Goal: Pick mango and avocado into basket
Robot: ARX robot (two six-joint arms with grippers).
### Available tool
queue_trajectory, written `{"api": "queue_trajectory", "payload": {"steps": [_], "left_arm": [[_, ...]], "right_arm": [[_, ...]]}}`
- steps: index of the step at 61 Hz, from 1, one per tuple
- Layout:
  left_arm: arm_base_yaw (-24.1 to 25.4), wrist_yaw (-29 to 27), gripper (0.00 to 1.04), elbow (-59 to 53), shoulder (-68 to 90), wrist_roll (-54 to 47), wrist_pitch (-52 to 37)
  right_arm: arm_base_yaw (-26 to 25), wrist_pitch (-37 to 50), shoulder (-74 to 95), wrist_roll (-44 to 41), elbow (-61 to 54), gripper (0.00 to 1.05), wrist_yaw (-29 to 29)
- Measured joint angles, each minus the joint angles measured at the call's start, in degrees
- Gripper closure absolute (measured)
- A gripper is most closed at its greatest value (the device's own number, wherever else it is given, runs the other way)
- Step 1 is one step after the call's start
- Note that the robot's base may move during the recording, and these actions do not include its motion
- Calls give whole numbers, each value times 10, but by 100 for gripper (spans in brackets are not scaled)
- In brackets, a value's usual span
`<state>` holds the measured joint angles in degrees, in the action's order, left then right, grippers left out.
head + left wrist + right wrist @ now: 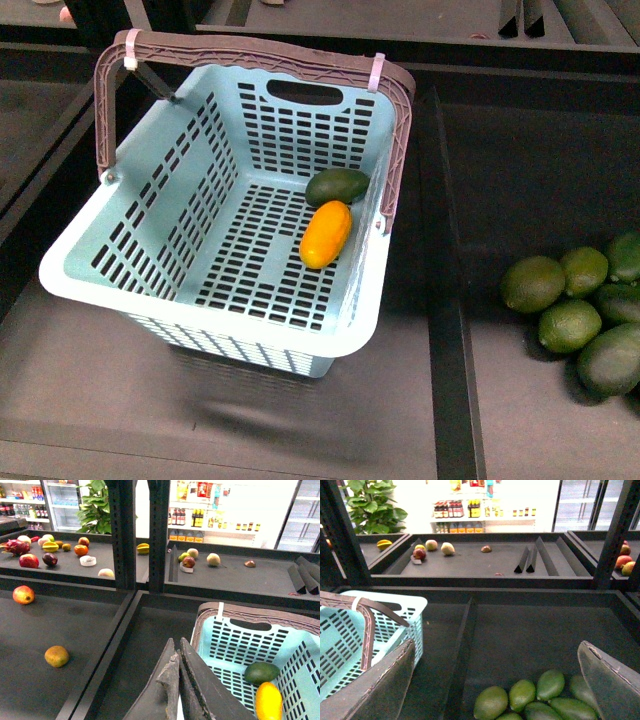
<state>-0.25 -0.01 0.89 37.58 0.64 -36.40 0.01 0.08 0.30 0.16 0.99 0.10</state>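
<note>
Jaws closed on left gripper [179, 680], spread wide on right gripper [500, 680].

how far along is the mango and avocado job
It looks finished. The orange-yellow oval mango and the dark green oval avocado both lie on the floor of the light turquoise slotted plastic basket, touching. Nothing is in hand: the left hand is shut and empty, the right hand open above the loose green fruits. Nothing appears left.
</note>
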Motion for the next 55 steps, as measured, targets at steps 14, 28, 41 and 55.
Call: {"api": "queue_trajectory", "payload": {"steps": [14, 28, 41, 55], "left_arm": [[0, 0, 103, 0, -99, 0, 91], [0, 0, 103, 0, -172, 0, 161], [0, 0, 103, 0, -226, 0, 214], [0, 0, 103, 0, -268, 0, 256]], "right_arm": [[0, 0, 0, 0, 0, 9, 0], [0, 0, 0, 0, 0, 9, 0], [0, 0, 0, 0, 0, 9, 0], [0, 0, 0, 0, 0, 9, 0]]}}
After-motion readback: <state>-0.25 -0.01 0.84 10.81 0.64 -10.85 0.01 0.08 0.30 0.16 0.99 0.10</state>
